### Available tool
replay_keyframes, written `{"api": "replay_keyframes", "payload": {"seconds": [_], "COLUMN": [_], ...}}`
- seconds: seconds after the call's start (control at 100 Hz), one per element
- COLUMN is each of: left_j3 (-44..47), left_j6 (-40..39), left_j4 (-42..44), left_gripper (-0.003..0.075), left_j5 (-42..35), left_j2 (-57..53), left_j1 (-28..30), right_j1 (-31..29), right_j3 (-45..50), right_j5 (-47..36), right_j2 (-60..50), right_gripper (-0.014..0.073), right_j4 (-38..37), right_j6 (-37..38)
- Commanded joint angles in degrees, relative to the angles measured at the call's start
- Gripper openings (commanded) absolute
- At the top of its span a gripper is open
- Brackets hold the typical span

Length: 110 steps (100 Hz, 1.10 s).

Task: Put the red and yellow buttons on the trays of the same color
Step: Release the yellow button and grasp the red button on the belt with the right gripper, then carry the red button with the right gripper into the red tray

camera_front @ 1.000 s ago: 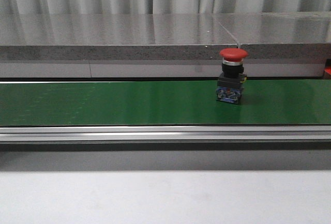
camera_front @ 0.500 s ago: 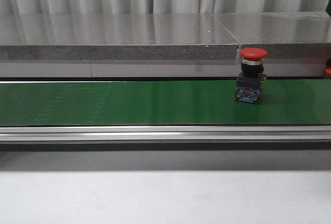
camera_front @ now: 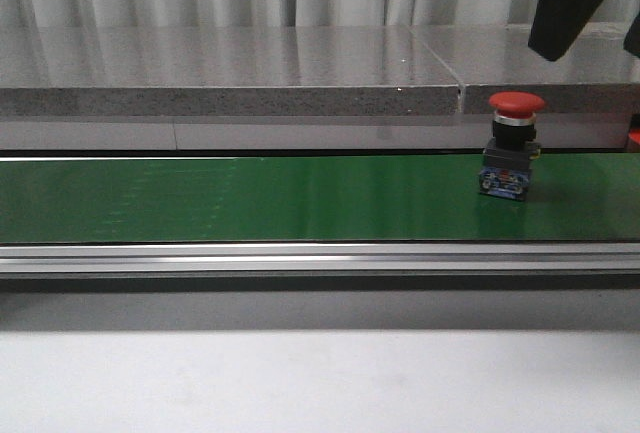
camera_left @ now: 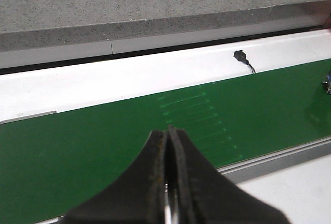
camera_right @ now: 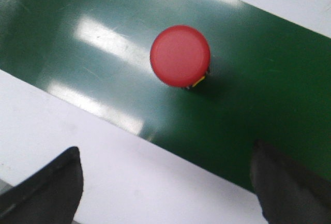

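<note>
A red button (camera_front: 512, 148) with a mushroom cap and a black-and-blue base stands upright on the green belt (camera_front: 250, 198), far to the right. In the right wrist view I look down on the red button (camera_right: 180, 56). My right gripper (camera_right: 165, 154) hovers above it, open, with nothing between its fingers; one dark finger (camera_front: 565, 3) shows at the top right of the front view. My left gripper (camera_left: 168, 131) is shut on nothing over the green belt (camera_left: 77, 151). The yellow button and the trays are out of view.
A grey stone ledge (camera_front: 230, 73) runs behind the belt, and a metal rail (camera_front: 300, 256) runs along its front. White tabletop (camera_front: 300, 383) lies nearer to me. A small red sliver (camera_front: 633, 138) shows at the right edge. A black cable stub (camera_left: 240, 56) sits on the white strip.
The red button has travelled to the right along the belt. My right arm's dark finger has come into the front view at the top right.
</note>
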Motion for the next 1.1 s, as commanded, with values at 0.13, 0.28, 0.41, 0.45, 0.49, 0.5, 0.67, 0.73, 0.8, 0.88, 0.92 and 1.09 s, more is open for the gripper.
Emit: {"api": "replay_keyframes", "payload": {"seconds": [0.13, 0.28, 0.41, 0.45, 0.49, 0.5, 0.67, 0.73, 0.8, 0.88, 0.92, 1.09], "left_j3": [-1.5, -1.5, -1.5, -1.5, -1.5, -1.5, -1.5, -1.5, -1.5, -1.5, -1.5, -1.5], "left_j6": [-0.1, -0.1, -0.1, -0.1, -0.1, -0.1, -0.1, -0.1, -0.1, -0.1, -0.1, -0.1], "left_j4": [-1.0, -1.0, -1.0, -1.0, -1.0, -1.0, -1.0, -1.0, -1.0, -1.0, -1.0, -1.0], "left_gripper": [-0.0021, -0.0021, -0.0021, -0.0021, -0.0021, -0.0021, -0.0021, -0.0021, -0.0021, -0.0021, -0.0021, -0.0021], "left_j5": [-4.1, -4.1, -4.1, -4.1, -4.1, -4.1, -4.1, -4.1, -4.1, -4.1, -4.1, -4.1], "left_j2": [0.2, 0.2, 0.2, 0.2, 0.2, 0.2, 0.2, 0.2, 0.2, 0.2, 0.2, 0.2], "left_j1": [-0.5, -0.5, -0.5, -0.5, -0.5, -0.5, -0.5, -0.5, -0.5, -0.5, -0.5, -0.5], "right_j1": [0.1, 0.0, 0.0, 0.0, 0.0, 0.0, -0.8, -2.1, -4.2, -7.4, -9.5, -19.1], "right_j3": [-5.7, -7.0, -7.0, -7.0, -7.0, -7.0, -7.0, -7.0, -7.0, -7.0, -7.0, -7.2], "right_j5": [-4.0, -6.7, -6.4, -6.3, -6.3, -6.3, -7.6, -8.3, -9.2, -10.2, -10.8, -12.3], "right_j2": [6.9, 11.2, 13.0, 13.2, 13.2, 13.2, 12.2, 11.5, 10.8, 10.0, 9.6, 9.2], "right_gripper": [0.0648, 0.0610, 0.0409, 0.0346, 0.0281, 0.0271, 0.0111, 0.0096, 0.0091, 0.0091, 0.0091, 0.0091], "right_j4": [-0.8, -1.1, -2.8, -3.0, -3.0, -3.0, -3.1, -3.1, -3.1, -3.2, -3.2, -3.2], "right_j6": [-3.7, -4.6, -4.6, -4.6, -4.6, -4.6, -4.5, -3.7, -2.3, -0.2, 0.8, 8.7]}}
